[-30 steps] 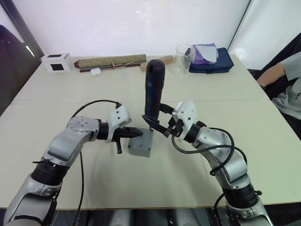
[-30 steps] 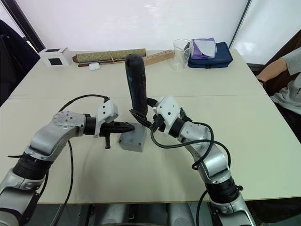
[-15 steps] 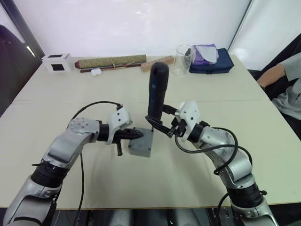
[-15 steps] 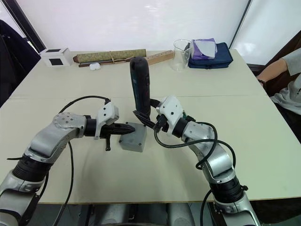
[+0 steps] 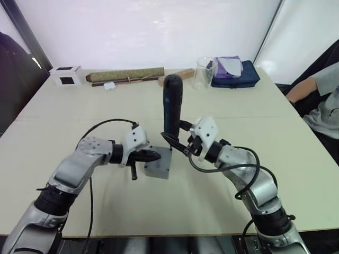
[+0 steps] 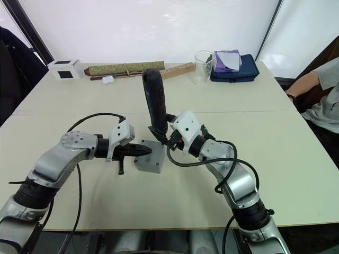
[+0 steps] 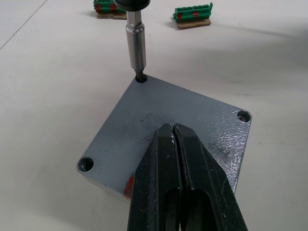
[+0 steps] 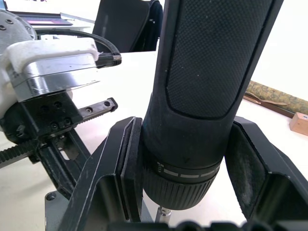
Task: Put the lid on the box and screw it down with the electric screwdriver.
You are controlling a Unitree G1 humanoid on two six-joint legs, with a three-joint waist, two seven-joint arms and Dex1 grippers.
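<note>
— So, how did the tabletop (image 5: 296,174) look?
— Pale and wide, with the box (image 5: 158,168) sitting near its middle between both arms, the lid (image 7: 183,120) already lying flat on top of it.
— And the electric screwdriver (image 5: 172,108)?
— It stood upright, clamped low on its body by the right end effector (image 5: 177,142), its two fingers pressed against either side. Its metal bit (image 7: 136,50) was seated in the screw hole at one corner of the lid.
— What was the left end effector (image 5: 154,155) doing?
— Its fingers were pressed together, tips resting on the lid's top face.
— Anything smaller?
— Screw holes showed at three other corners, and a red mark (image 7: 129,185) on the box's side.
</note>
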